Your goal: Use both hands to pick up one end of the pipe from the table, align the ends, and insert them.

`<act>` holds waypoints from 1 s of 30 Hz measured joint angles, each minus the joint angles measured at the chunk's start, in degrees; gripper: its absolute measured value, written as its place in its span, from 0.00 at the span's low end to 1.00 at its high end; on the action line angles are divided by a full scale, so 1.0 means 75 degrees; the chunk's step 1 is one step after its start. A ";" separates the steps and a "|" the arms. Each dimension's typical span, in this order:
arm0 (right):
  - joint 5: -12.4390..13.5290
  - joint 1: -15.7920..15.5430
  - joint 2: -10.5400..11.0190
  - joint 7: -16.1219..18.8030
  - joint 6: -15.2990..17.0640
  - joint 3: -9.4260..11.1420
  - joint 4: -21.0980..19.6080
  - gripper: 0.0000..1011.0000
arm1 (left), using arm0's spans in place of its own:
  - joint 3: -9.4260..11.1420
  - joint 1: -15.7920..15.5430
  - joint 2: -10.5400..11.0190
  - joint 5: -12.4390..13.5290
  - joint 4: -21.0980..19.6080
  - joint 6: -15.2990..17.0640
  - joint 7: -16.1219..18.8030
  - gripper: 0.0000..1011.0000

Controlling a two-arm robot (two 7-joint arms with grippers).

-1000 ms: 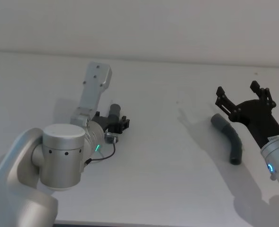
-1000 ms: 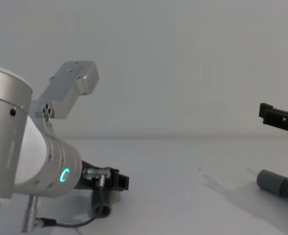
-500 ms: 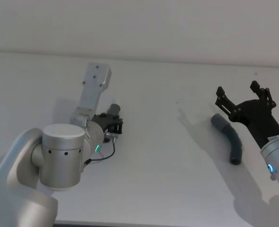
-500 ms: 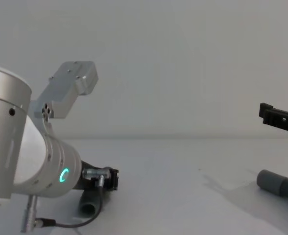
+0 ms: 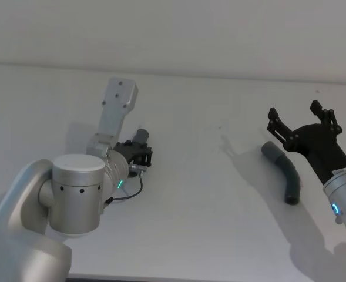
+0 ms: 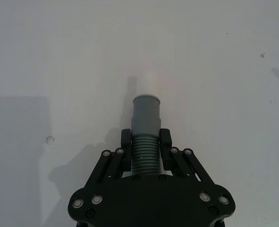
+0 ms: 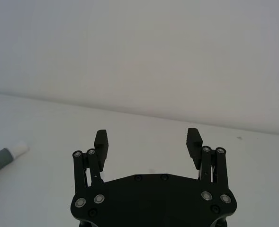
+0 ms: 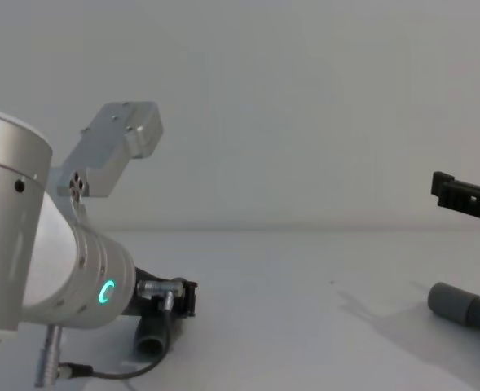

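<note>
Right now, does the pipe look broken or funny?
Nothing looks broken or spilled, but it is in two separate pieces, far apart. The left tool is shut on the ribbed piece, grey tip sticking out; the curved piece lies on the table under the open right tool.

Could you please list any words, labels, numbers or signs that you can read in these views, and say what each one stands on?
No text can be read in any view.
White label at the base of the right gripper: some marking, too small to read.
Pipe, left gripper, table: no text.
</note>
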 joint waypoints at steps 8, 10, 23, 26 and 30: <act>-0.0095 0.0009 0.0187 0.0125 0.0307 -0.0030 -0.0231 0.99 | 0.0000 0.0000 0.0000 0.0000 0.0000 0.0005 -0.0001 0.34; -0.0138 0.0009 0.0278 0.0169 0.0537 -0.0041 -0.0372 0.99 | 0.0000 0.0001 0.0000 0.0000 0.0000 0.0006 0.0000 0.34; -0.0151 -0.0281 0.0398 -0.0047 0.2286 0.0086 -0.1375 0.99 | 0.0000 0.0001 0.0001 0.0000 0.0001 0.0007 -0.0001 0.34; -0.0076 -0.0423 0.0280 -0.0218 0.2723 0.0167 -0.1619 0.99 | 0.0000 0.0001 0.0000 0.0000 0.0001 0.0007 -0.0001 0.34; 0.0039 -0.0609 0.0100 -0.0418 0.3211 0.0250 -0.1880 0.99 | 0.0000 0.0001 0.0000 0.0000 0.0001 0.0007 -0.0001 0.34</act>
